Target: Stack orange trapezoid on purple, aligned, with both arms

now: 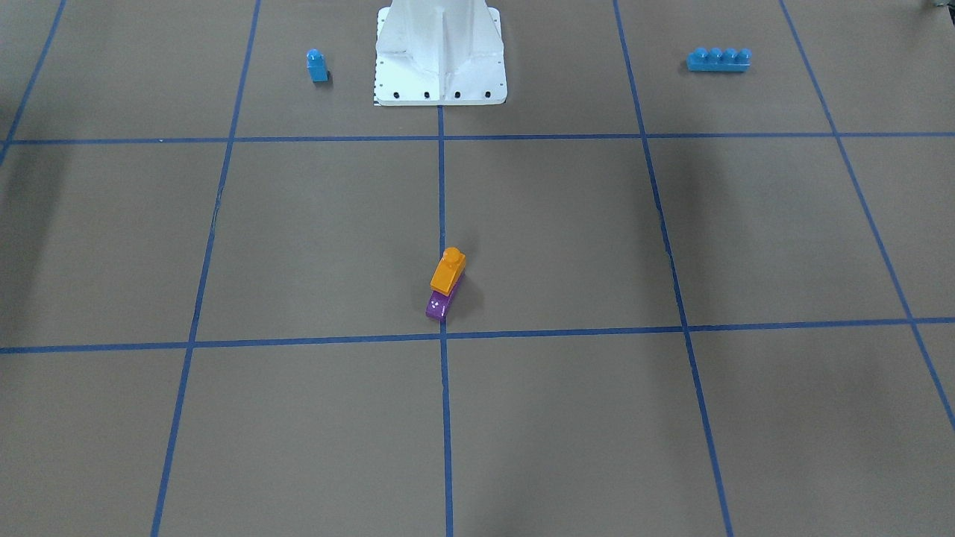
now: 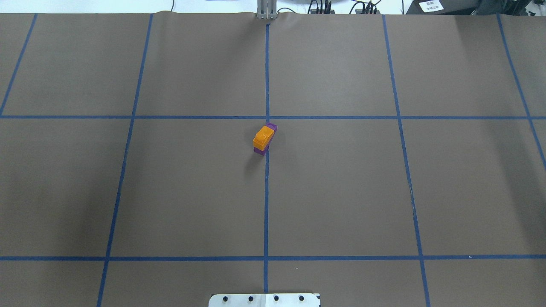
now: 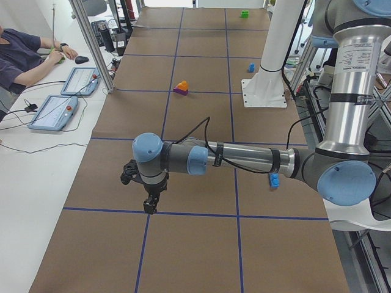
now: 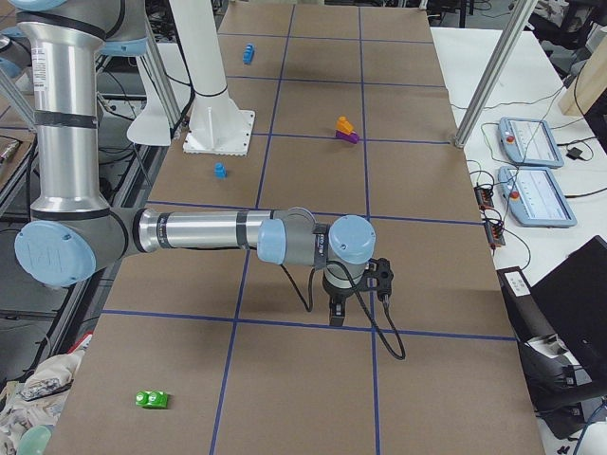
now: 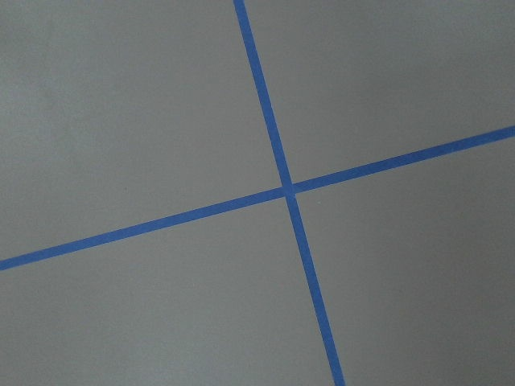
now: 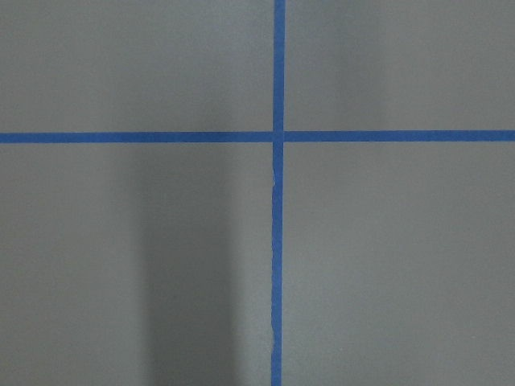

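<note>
The orange trapezoid (image 1: 448, 272) sits on top of the purple block (image 1: 440, 306) near the table's centre line. The pair also shows from overhead, orange (image 2: 263, 137) over purple (image 2: 273, 127). Neither arm is near it. My left gripper (image 3: 149, 204) shows only in the exterior left view, far from the stack, pointing down over a tape crossing. My right gripper (image 4: 337, 313) shows only in the exterior right view, likewise far off and pointing down. I cannot tell whether either is open or shut. Both wrist views show only bare table and blue tape.
A small blue one-stud block (image 1: 317, 66) and a long blue four-stud brick (image 1: 718, 60) lie either side of the white robot base (image 1: 440, 60). A green block (image 4: 152, 399) lies at the table's near right end. An operator (image 3: 24, 55) sits beside it.
</note>
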Controlling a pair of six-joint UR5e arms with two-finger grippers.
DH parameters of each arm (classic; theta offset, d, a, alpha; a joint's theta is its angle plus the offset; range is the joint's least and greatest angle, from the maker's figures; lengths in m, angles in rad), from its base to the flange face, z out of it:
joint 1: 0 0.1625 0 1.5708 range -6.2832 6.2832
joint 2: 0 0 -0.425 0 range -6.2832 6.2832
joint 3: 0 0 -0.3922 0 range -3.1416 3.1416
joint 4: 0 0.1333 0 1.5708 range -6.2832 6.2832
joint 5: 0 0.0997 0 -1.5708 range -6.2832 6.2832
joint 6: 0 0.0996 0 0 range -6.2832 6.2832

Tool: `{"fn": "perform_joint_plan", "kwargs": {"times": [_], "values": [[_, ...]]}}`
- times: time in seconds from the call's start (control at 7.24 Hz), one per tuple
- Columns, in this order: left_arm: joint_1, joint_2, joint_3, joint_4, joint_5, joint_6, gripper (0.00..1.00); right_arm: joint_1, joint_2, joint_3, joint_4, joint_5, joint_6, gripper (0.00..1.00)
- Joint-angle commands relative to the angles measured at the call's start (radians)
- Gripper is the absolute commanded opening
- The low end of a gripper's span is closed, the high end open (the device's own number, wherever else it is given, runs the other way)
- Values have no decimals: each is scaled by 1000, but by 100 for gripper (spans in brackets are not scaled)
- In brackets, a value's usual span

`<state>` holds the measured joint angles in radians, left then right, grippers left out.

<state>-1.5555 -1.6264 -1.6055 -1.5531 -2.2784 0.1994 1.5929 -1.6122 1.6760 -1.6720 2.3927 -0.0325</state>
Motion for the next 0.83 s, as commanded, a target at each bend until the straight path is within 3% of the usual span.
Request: {"fn": "perform_joint_plan", "kwargs": {"times": [0.0, 0.69], "values": [[0, -1, 1, 1, 13, 0, 100, 1, -17, -4, 64, -1, 6, 100], [0, 5, 4, 1, 13, 0, 100, 1, -8, -10, 63, 0, 10, 100]]}}
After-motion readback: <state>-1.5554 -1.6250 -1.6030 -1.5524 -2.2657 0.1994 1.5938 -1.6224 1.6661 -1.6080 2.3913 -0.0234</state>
